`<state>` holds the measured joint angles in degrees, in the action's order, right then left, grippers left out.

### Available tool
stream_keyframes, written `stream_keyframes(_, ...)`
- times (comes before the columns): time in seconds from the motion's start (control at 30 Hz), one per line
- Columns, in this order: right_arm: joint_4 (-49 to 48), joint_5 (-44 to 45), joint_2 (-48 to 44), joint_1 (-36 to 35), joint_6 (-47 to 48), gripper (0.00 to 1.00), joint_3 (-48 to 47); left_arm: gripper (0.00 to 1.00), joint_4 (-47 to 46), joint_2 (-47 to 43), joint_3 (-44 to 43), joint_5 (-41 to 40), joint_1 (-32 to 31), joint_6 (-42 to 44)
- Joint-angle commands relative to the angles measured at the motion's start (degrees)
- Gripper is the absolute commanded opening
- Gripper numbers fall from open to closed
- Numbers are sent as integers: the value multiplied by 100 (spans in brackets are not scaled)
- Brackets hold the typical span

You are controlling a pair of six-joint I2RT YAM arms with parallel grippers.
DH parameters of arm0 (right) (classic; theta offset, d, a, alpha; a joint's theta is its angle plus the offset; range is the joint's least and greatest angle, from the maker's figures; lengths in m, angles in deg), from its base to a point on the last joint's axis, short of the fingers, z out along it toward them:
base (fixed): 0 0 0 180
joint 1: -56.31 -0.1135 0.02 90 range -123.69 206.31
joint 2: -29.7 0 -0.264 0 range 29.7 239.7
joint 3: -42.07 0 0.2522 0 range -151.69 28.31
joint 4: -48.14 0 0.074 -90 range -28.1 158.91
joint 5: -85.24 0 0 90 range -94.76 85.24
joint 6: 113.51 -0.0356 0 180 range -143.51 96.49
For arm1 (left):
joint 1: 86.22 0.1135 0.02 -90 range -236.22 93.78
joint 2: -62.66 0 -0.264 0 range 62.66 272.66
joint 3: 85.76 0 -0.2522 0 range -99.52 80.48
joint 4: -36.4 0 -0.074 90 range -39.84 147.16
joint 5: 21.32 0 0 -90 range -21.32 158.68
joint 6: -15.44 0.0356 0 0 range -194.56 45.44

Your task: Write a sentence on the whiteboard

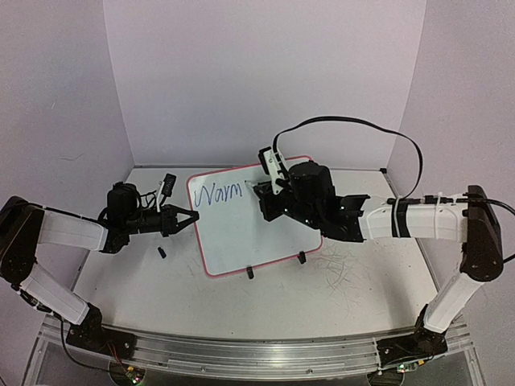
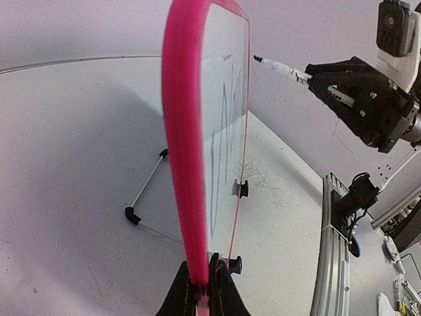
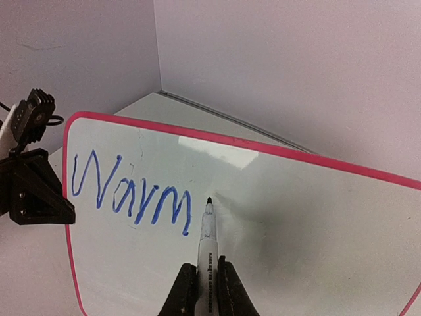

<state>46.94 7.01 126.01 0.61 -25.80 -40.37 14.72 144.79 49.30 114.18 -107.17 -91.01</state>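
Observation:
The whiteboard point(image 1: 241, 229) with its pink-red frame stands tilted on its wire stand at the table's middle. One blue word, "Warm" point(image 3: 131, 194), is written at its upper left; it also shows in the top view point(image 1: 220, 195). My left gripper point(image 1: 190, 217) is shut on the board's left frame edge point(image 2: 187, 164), seen edge-on in the left wrist view, fingers point(image 2: 225, 289) clamping it. My right gripper point(image 3: 205, 280) is shut on a white marker point(image 3: 207, 240), whose dark tip point(image 3: 209, 199) points at the board just right of the word. Whether the tip touches cannot be told.
A small black marker cap point(image 1: 162, 252) lies on the tabletop left of the board. The stand's black feet point(image 1: 250, 272) rest in front of it. Grey scribble marks point(image 1: 342, 269) cover the tabletop at right. Walls close in behind and at the sides.

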Motion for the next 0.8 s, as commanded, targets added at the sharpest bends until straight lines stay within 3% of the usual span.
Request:
stream_keyframes(0.0,-147,79,59,64,106,0,-377,0,-6,-84,-195,-216,21,308)
stream_keyframes(0.77,13,101,192,111,0,0,-208,0,4,-42,-239,-190,20,321)
